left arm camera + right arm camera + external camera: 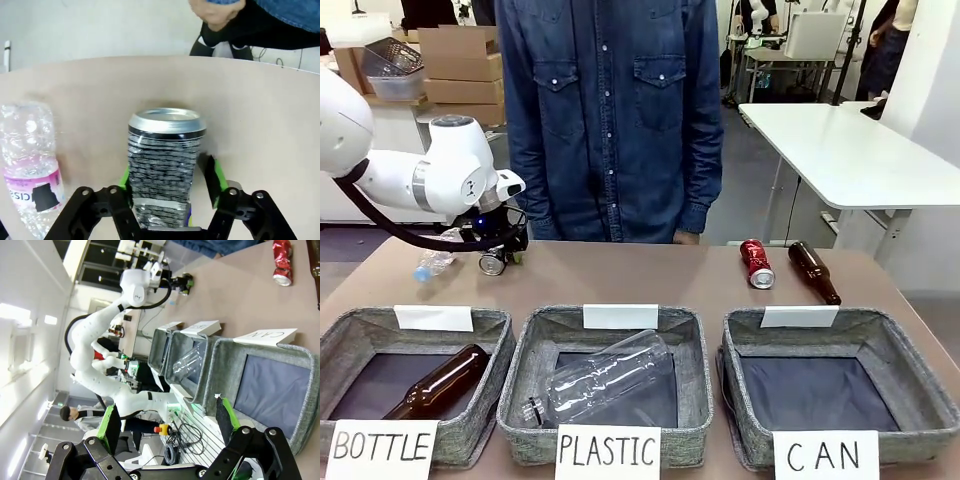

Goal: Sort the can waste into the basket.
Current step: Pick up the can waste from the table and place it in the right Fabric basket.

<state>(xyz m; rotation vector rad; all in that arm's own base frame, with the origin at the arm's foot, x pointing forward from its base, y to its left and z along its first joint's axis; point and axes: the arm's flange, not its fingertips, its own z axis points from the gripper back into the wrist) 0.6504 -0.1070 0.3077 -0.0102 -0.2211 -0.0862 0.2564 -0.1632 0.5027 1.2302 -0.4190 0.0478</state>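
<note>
A black can (166, 155) with silver ends lies on the table at the far left, and my left gripper (167, 180) is shut on it, green pads at its sides. In the front view the same can (492, 264) sits under the left gripper (502, 252). The red dented can (756, 264) lies at the far right of the table, and it appears again (282, 262) in the right wrist view. The grey basket (910, 370) marked "CAN" stands at the front right with nothing in it. My right gripper (167, 415) hangs open above and beside that basket (220, 365).
A clear plastic bottle (432, 262) lies just left of the black can. A brown glass bottle (815, 272) lies beside the red can. The "BOTTLE" basket (345, 335) and "PLASTIC" basket (692, 370) each hold one bottle. A person (610, 120) stands at the far edge.
</note>
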